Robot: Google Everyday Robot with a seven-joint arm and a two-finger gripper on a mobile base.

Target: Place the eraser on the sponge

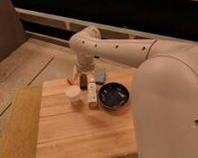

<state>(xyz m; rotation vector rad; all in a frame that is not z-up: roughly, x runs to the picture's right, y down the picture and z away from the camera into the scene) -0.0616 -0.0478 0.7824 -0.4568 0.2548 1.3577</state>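
A wooden table (80, 129) holds the task's things near its back edge. The sponge (100, 76) is a small blue-grey block lying flat at the back. A white oblong piece, likely the eraser (92, 94), lies just in front of it, between a white cup and a dark bowl. My gripper (83, 82) hangs as a pale shape under the white wrist (84, 61), just left of the sponge and behind the white piece. It holds nothing.
A white cup (73, 95) stands left of the white piece. To its right sits a dark bowl (114, 95). A small orange thing (70, 81) lies at the back left. My bulky white arm (168, 95) covers the table's right side. A yellow-green mat (17, 128) borders the left.
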